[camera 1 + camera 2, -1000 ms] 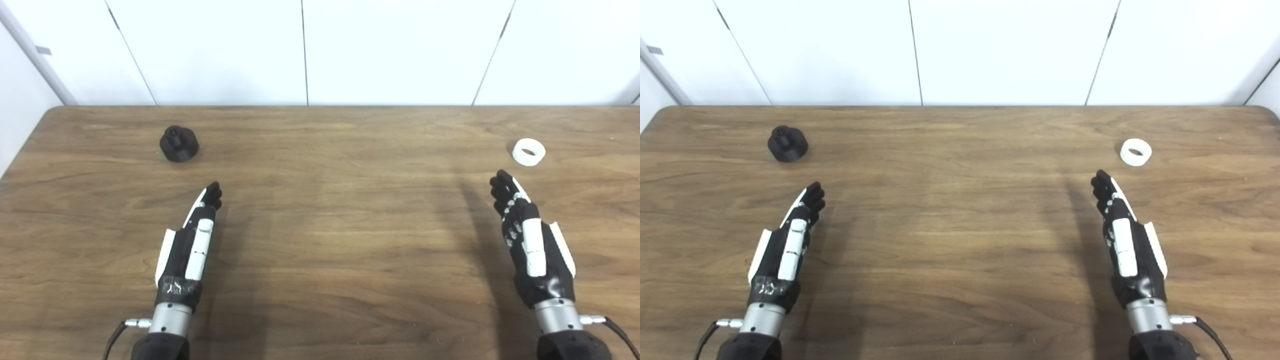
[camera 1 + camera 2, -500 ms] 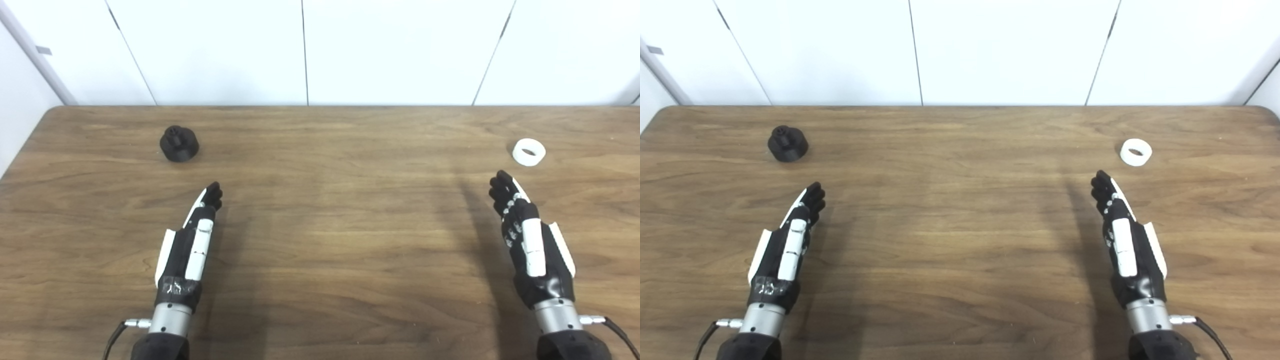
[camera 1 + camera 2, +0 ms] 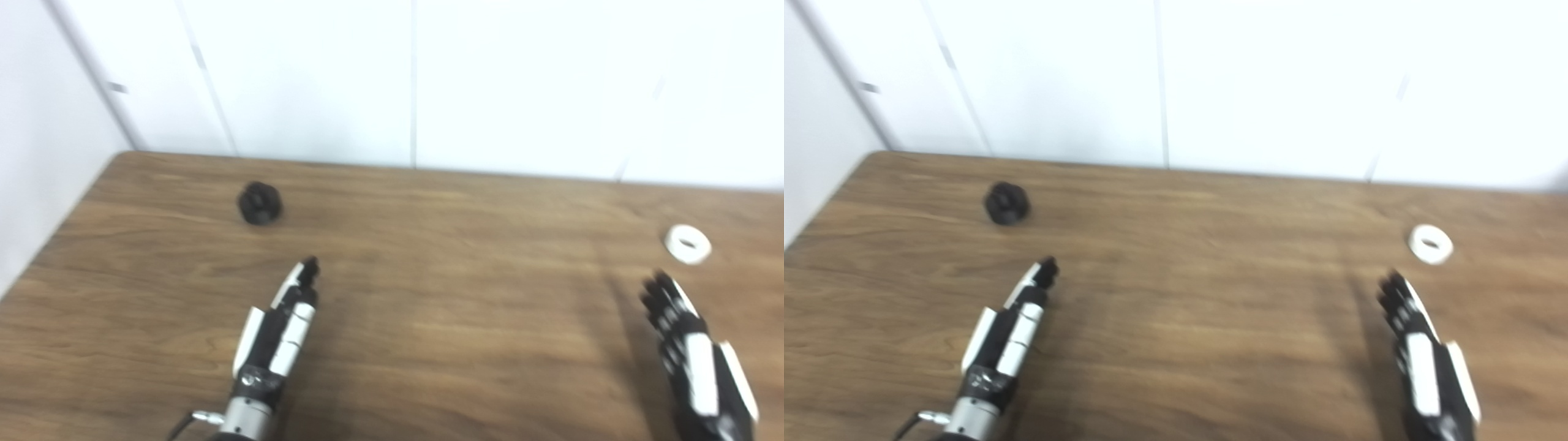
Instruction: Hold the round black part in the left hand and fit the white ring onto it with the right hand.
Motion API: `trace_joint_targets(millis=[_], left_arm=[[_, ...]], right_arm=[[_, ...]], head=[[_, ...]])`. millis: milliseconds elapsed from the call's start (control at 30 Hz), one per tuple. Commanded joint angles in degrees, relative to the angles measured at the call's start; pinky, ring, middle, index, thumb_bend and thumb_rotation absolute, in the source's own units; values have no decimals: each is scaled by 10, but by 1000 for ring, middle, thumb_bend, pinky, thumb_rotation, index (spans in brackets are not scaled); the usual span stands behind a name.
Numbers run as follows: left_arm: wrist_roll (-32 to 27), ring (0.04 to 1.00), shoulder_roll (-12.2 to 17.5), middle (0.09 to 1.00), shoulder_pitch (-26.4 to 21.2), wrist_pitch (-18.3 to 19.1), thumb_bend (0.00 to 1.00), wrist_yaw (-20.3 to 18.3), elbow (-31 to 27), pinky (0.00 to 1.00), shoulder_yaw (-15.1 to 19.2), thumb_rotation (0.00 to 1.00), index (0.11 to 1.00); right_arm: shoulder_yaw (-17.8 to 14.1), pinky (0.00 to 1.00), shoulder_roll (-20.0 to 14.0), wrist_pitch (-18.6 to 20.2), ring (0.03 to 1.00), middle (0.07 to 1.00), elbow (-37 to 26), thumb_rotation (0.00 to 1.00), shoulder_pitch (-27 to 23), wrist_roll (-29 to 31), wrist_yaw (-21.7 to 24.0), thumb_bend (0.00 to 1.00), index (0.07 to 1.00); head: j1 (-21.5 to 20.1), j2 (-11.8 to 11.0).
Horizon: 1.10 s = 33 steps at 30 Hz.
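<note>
One round black part (image 3: 260, 203) sitting near the tabletop's (image 3: 441, 318) far left corner, one white ring (image 3: 688, 244) lying by its right edge, left hand (image 3: 278, 327) and right hand (image 3: 695, 361) both hovering empty, fingers extended.

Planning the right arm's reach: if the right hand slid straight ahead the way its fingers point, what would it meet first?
Probably nothing: the right hand points up-left, passing just left of the white ring over bare table. The blur makes the margin uncertain.
</note>
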Motion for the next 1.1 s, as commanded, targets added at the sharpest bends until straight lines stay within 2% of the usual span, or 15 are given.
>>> trace_joint_targets(millis=[0, 200, 433, 533, 733, 800, 933, 1067], left_arm=[[10, 994, -25, 959, 19, -14, 577, 7, -3, 1000, -5, 907, 969], [13, 998, -24, 963, 17, -26, 578, 17, 12, 1000, -14, 906, 969], [12, 1000, -25, 971, 15, -34, 566, 17, 24, 1000, -17, 921, 976], [13, 1000, -23, 975, 15, -32, 566, 16, 26, 1000, -17, 927, 978], [19, 1000, -16, 984, 14, -40, 554, 14, 30, 1000, -17, 940, 988], [42, 1000, -11, 989, 13, -46, 546, 18, 30, 1000, -20, 909, 993], [81, 976, -10, 972, 16, -40, 632, 30, 21, 976, -17, 807, 984], [74, 977, -12, 970, 11, -34, 690, 38, 5, 992, -1, 615, 978]], right_arm=[[0, 1000, -21, -35, 974, 965, -3, 1000, 25, 17, 13, 549, 969], [-2, 1000, -24, -65, 1000, 990, 25, 1000, 19, 25, 28, 518, 989], [-3, 1000, -24, -71, 1000, 997, 37, 1000, 14, 30, 33, 471, 995], [-2, 1000, -22, -79, 1000, 993, 45, 1000, 12, 27, 32, 487, 994], [4, 1000, -19, -88, 997, 982, 52, 1000, 10, 17, 30, 440, 992], [5, 1000, -18, -80, 993, 979, 46, 1000, 11, 13, 27, 444, 989], [8, 1000, -14, -68, 998, 980, 38, 1000, 13, 16, 25, 469, 983], [10, 1000, -11, -57, 998, 979, 28, 1000, 17, 15, 21, 470, 984]], head=[[6, -3], [14, -15], [18, -24], [3, -27], [-6, -31], [-8, -32], [-10, -32], [-11, -30]])
